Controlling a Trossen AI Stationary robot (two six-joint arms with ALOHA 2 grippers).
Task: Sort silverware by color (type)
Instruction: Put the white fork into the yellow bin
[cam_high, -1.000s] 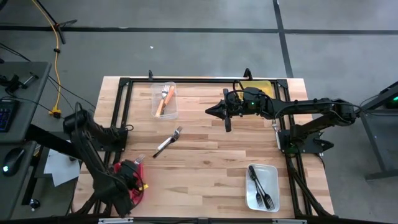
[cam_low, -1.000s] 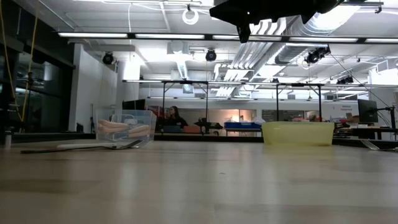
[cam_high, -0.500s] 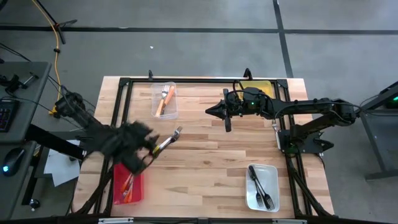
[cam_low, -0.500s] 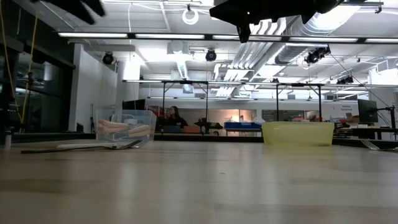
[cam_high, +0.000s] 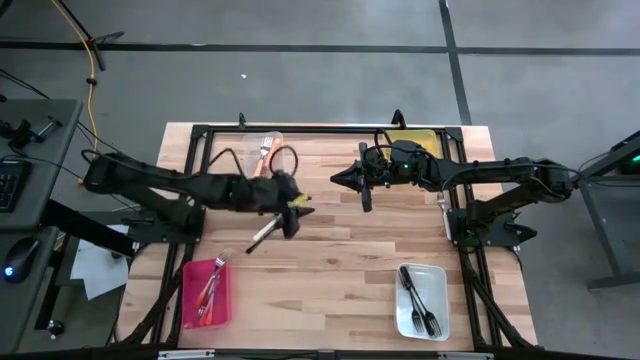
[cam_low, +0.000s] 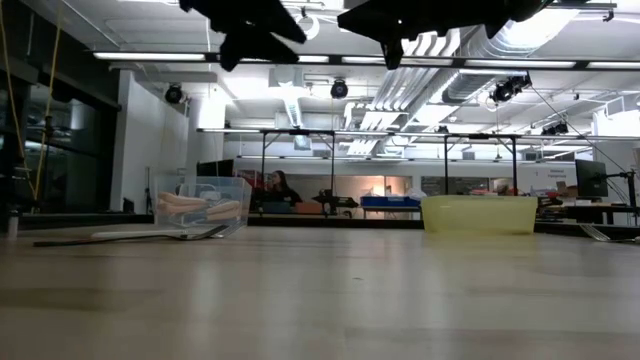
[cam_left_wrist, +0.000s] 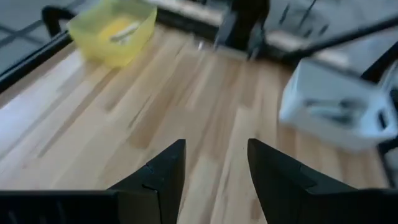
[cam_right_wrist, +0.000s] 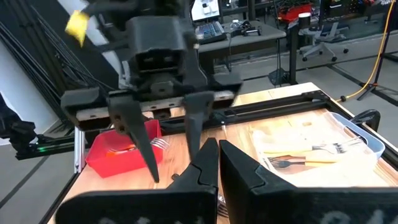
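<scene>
Two pieces of silverware, one white-handled and one black-handled, lie together on the wood near the table's middle; they also show in the low view. My left gripper (cam_high: 298, 208) hovers above the pair's head end, open, with nothing between its fingers (cam_left_wrist: 163, 171). My right gripper (cam_high: 338, 178) waits shut in the air, right of the middle, facing the left gripper (cam_right_wrist: 165, 140). Orange-handled silverware lies in the clear bin (cam_high: 265, 160), red-handled pieces in the red bin (cam_high: 207, 293) and dark forks in the white bin (cam_high: 421, 300).
A yellow bin (cam_high: 412, 143) stands at the far right by the black frame rail (cam_high: 300, 128). Bare wood (cam_high: 330, 260) stretches between the red and white bins. Beyond the table lies a workshop with benches and a seated person (cam_low: 280, 188).
My left gripper has swung from above the red bin at the near left corner up and toward the table's middle, rolling and tipping from pointing down to nearly level. It now hangs over the pair of white-handled and black-handled pieces. The red bin's pieces now show uncovered.
</scene>
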